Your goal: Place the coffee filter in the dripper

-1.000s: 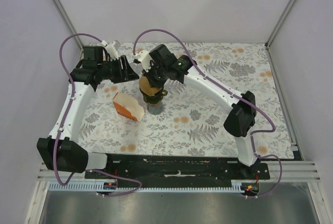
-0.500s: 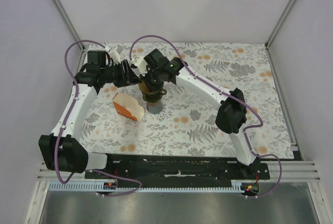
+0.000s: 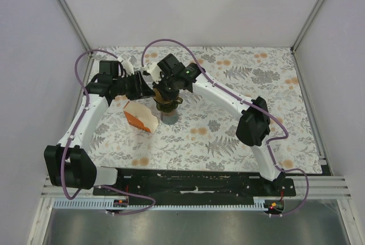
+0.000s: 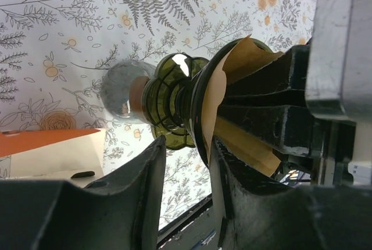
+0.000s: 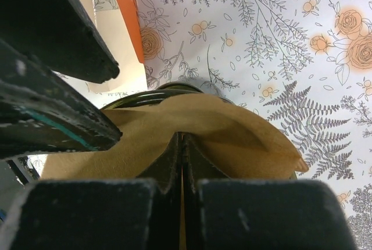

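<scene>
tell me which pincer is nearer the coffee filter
Right. The right pincer is shut on the coffee filter, which sits in the dripper. The left pincer is open at the dripper's side, straddling its rim.

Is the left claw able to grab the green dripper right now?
Probably yes: the left claw is open, and the dripper sits just ahead of its jaws. The right claw, pinching the coffee filter, only crowds the top.

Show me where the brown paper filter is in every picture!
Top view: filter left of middle, between both arms' tips.
Left wrist: filter right of middle, inside the green cup.
Right wrist: filter centre, pinched by the right tool.
Shared landmark: orange-and-white carton, left of it everywhere.
</scene>
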